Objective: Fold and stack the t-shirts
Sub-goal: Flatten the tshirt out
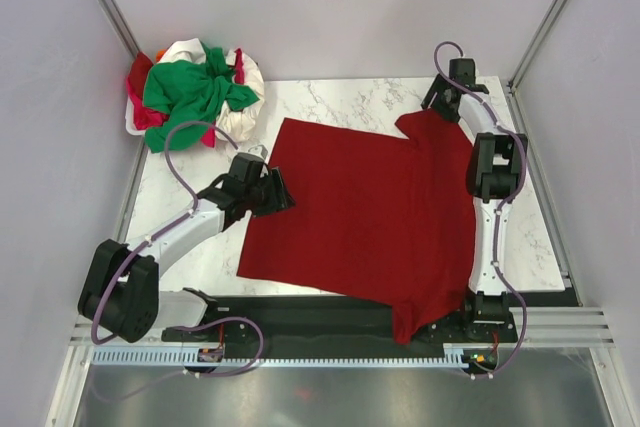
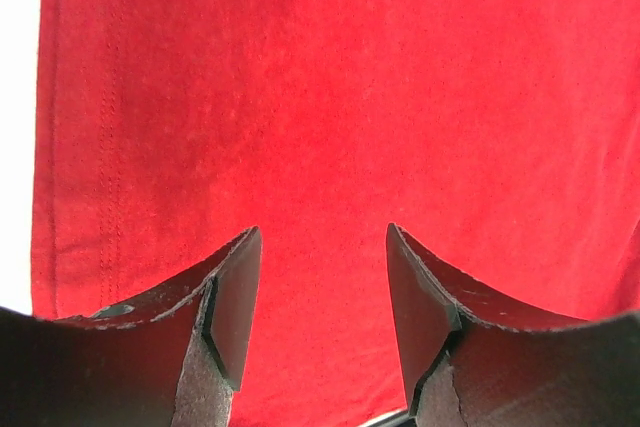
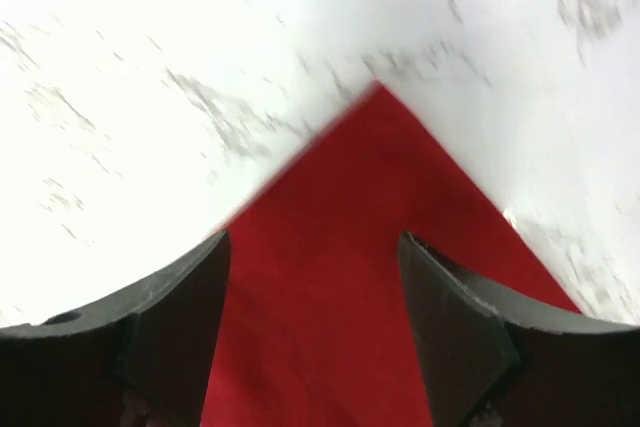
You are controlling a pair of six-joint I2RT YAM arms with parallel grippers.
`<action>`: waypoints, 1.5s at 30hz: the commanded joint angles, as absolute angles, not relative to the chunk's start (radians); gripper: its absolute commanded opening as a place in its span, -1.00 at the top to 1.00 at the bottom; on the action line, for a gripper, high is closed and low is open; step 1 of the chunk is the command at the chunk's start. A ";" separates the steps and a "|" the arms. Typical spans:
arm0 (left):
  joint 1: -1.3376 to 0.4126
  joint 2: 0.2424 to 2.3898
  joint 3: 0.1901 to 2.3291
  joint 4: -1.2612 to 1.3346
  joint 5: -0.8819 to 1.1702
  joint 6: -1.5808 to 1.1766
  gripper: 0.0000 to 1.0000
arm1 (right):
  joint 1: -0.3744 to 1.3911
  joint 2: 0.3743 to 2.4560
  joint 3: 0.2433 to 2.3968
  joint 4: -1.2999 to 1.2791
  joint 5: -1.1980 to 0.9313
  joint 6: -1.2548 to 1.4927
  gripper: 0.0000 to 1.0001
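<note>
A dark red t-shirt (image 1: pixel 370 217) lies spread flat across the centre of the marble table (image 1: pixel 340 102). The left gripper (image 2: pixel 323 237) sits over its left hem, fingers released, grasping nothing. The right gripper (image 3: pixel 312 242) sits over the upper-right sleeve corner, fingers likewise spread. Upper left, green (image 1: pixel 190 92), white (image 1: pixel 243 119) and pinkish-red (image 1: pixel 146 115) shirts lie heaped.
</note>
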State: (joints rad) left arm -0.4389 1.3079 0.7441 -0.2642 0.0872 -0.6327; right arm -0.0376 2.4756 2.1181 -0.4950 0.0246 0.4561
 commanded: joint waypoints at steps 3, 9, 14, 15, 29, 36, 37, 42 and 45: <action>-0.433 1.272 0.730 -0.209 0.032 -0.655 -0.21 | -0.040 2.694 2.347 -0.626 -0.030 0.489 -0.30; -0.431 1.238 0.689 -0.209 0.046 -0.646 -0.20 | -0.029 2.731 2.393 -0.644 -0.012 0.477 0.47; -0.431 1.216 0.654 -0.209 0.046 -0.646 -0.20 | -0.028 2.761 2.453 -0.638 -0.028 0.483 1.00; -0.431 1.216 0.653 -0.209 0.046 -0.646 -0.20 | -0.028 2.785 2.479 -0.637 -0.026 0.492 1.00; -0.431 1.192 0.658 -0.209 0.046 -0.646 -0.20 | -0.012 2.842 2.597 -0.214 0.023 0.623 1.00; -0.431 1.184 0.661 -0.209 0.046 -0.646 -0.20 | -0.008 2.858 2.635 0.041 0.092 0.655 1.00; -0.431 1.186 0.661 -0.209 0.046 -0.646 -0.20 | -0.008 2.856 2.623 0.096 0.106 0.655 1.00; -0.431 1.187 0.661 -0.209 0.003 -0.673 -0.17 | 0.041 2.888 2.670 0.308 0.060 0.605 1.00; -0.433 1.177 0.664 -0.207 0.005 -0.681 -0.16 | 0.038 2.765 2.502 0.316 0.058 0.594 0.41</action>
State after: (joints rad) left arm -0.4335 1.2110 0.6579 -0.2363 0.0334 -0.6456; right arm 0.0242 2.8689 2.5927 0.1883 0.0677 0.6243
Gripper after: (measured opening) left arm 0.585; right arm 0.193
